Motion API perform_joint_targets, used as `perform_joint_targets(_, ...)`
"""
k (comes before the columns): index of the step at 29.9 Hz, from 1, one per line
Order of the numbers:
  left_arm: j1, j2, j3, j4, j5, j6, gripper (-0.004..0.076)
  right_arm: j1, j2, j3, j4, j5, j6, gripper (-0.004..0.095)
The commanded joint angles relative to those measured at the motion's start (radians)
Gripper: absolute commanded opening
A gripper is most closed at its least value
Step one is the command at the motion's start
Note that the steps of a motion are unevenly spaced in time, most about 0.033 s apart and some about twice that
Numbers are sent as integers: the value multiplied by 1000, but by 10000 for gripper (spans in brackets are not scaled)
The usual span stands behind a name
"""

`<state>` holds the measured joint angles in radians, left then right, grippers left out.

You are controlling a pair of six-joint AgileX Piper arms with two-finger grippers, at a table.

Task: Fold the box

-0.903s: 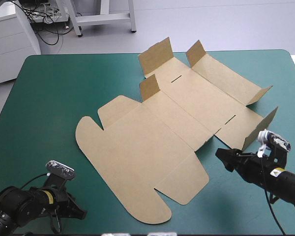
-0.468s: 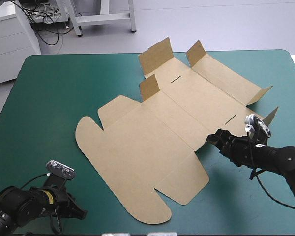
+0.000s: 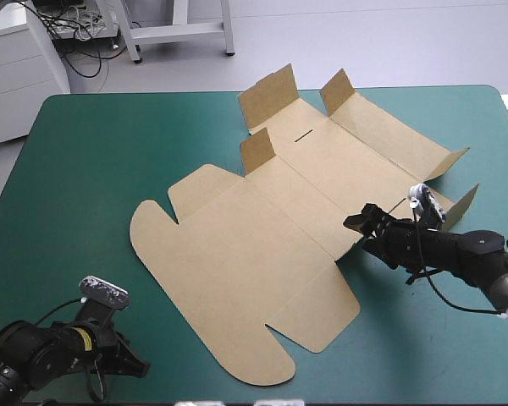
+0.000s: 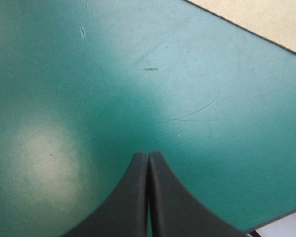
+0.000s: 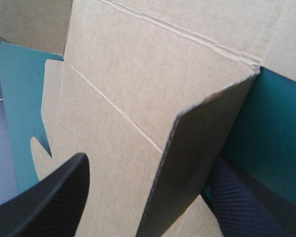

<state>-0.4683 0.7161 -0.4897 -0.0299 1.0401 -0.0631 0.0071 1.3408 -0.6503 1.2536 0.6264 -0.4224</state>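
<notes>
Though flat, creased brown box (image 3: 262, 254)

right tool (image 3: 361, 222) | moved in from right | now astride box (image 3: 237, 249) flap

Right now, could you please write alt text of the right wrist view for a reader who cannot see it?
The right gripper, fingers open, straddles a raised flap of the brown box, whose creased board lies flat ahead on the teal-green cover. The flap stands between the black fingers, not yet clamped.
</notes>
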Motion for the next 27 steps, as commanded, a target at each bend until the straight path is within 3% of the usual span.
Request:
perform_joint_targets(1, -5, -2, -21, -5, -24, -8, -32, 3, 18, -44, 45, 22, -25, 644)
perform_joint_targets(4, -5, -2, -21, -5, -24, -8, -32, 3, 47, -55, 50, 30, -28, 622)
perform_joint_targets(6, -5, -2, -21, -5, -24, -8, -32, 3, 55, -55, 56, 34, -28, 520)
perform_joint_targets(11, -5, -2, -21, -5, -24, -8, -32, 3, 55, -55, 56, 34, -33, 22)
perform_joint_targets(12, -5, -2, -21, -5, -24, -8, -32, 3, 55, -55, 56, 34, -43, -19)
perform_joint_targets(21, -5, -2, -21, -5, -24, -8, -32, 3, 55, -65, 45, 36, -211, -12)
perform_joint_targets(27, -5, -2, -21, -5, -24, -8, -32, 3, 55, -183, -131, 98, -235, -13)
